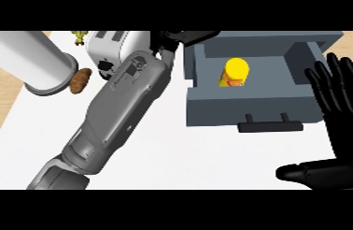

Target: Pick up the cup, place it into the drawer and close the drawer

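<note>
Left hand (180, 37) mostly cut off by the view's top edge.

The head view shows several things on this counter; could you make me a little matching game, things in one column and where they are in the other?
Things:
1. Yellow cylindrical cup
2. Brown oval potato
3. Black bar handle
4. Right robot hand

Places:
A. On the grey drawer's front, facing the robot
B. Open, fingers up, at the view's right edge
C. Inside the open drawer
D. Beside the big white cylinder, on the left

Pairs: 1-C, 2-D, 3-A, 4-B
</note>
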